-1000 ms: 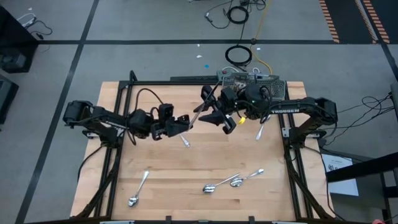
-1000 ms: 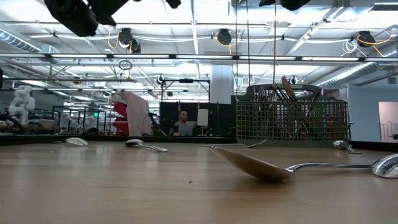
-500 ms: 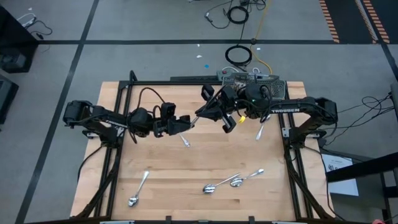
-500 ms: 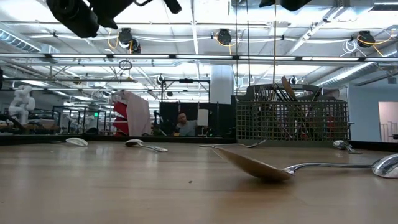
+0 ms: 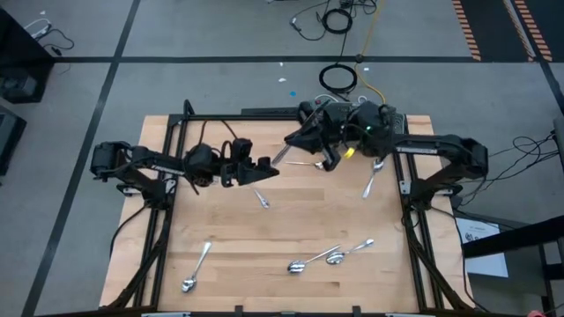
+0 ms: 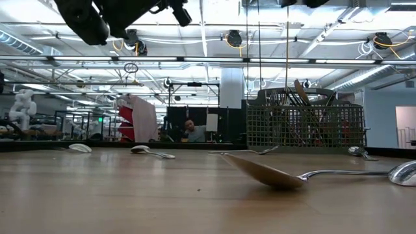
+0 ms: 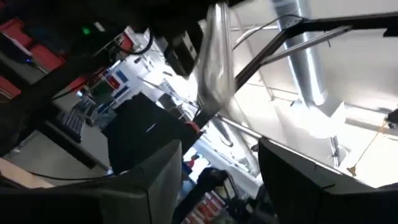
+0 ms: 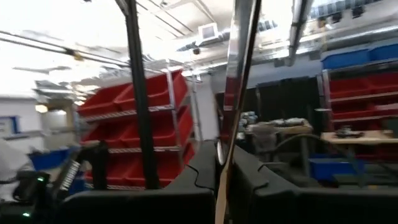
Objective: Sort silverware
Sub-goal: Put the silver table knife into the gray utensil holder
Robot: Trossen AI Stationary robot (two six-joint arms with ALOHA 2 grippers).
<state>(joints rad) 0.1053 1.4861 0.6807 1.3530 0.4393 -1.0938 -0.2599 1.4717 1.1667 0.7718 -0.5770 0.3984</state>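
One slim silver piece point(image 5: 280, 155) is clamped between the closed fingers of the right gripper point(image 5: 292, 144), tilted, with its free end pointing toward the spread fingers of the left gripper point(image 5: 270, 170), not touching them. The other silverware lies flat on the wood: a small piece point(image 5: 263, 200) just below the left fingers, a spoon point(image 5: 371, 179) near the right arm, one spoon point(image 5: 197, 267) and two spoons together point(image 5: 330, 256) well apart from both.

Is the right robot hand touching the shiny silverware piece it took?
Touching. In the right wrist view, the right gripper has its dark fingers shut on the silverware piece, which runs up from between them.
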